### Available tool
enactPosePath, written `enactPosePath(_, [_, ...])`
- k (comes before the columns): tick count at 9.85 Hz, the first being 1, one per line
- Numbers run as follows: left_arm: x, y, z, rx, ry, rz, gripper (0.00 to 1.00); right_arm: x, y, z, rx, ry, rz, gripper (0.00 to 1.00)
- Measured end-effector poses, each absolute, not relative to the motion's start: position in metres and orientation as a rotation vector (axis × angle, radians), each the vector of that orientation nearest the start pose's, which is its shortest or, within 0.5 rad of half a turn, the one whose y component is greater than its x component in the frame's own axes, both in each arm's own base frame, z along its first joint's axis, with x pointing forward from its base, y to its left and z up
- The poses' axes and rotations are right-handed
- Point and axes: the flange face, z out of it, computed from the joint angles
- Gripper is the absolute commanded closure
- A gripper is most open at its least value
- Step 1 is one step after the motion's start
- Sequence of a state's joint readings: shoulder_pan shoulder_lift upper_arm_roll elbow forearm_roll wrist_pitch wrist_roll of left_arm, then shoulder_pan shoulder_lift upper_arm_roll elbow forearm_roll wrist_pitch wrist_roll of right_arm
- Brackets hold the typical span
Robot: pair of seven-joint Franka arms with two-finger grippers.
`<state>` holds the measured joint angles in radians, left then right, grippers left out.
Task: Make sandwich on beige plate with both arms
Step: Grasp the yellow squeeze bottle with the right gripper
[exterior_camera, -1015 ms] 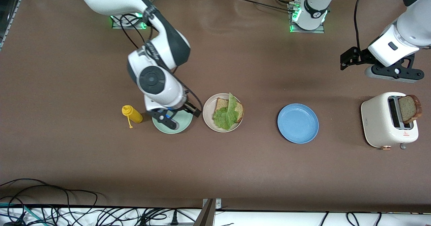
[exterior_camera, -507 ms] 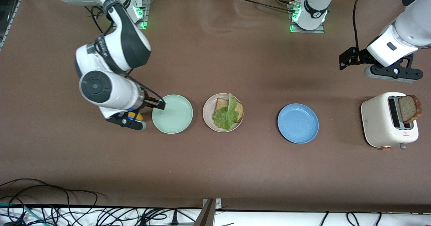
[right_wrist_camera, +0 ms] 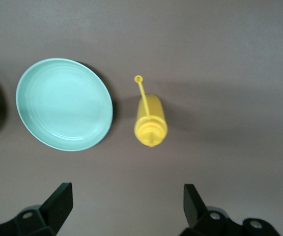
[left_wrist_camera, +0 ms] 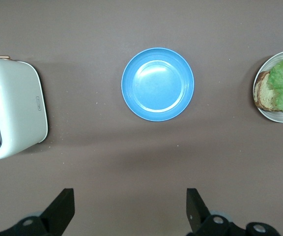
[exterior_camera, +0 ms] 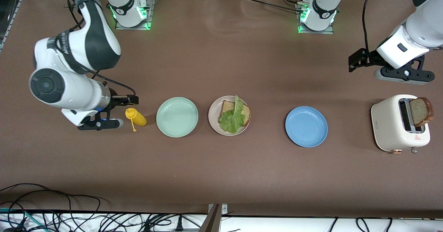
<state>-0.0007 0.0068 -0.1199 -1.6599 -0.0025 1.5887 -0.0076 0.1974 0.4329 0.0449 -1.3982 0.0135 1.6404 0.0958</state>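
The beige plate (exterior_camera: 213,120) lies flat on the tabletop, between a mint-green plate (exterior_camera: 177,117) and a blue plate (exterior_camera: 306,126). On it rests one brown bread slice (exterior_camera: 245,113) under a ruffled green lettuce leaf (exterior_camera: 232,118), uncovered.

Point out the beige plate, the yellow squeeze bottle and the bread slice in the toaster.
beige plate (exterior_camera: 214,116): front view, bare rim toward the mint-green plate.
yellow squeeze bottle (right_wrist_camera: 151,119): right wrist view, middle of its body.
bread slice (exterior_camera: 419,111): front view, face of the slice standing out of the toaster slot.
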Motion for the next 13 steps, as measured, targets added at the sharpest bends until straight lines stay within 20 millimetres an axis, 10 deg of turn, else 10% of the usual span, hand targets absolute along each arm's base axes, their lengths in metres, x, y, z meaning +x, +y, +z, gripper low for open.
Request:
enactPosePath(10, [0.55,-0.066,0.58,-3.133,0.168,0.123,0.0,0.613,-0.021,0.362,-2.647,-0.969,-0.018,0.0])
enactPosePath(13, [0.55,-0.066,0.58,-3.133,0.167,0.124,0.0,0.607,-0.037,0.321,-2.521,-1.116,-0.151,0.0])
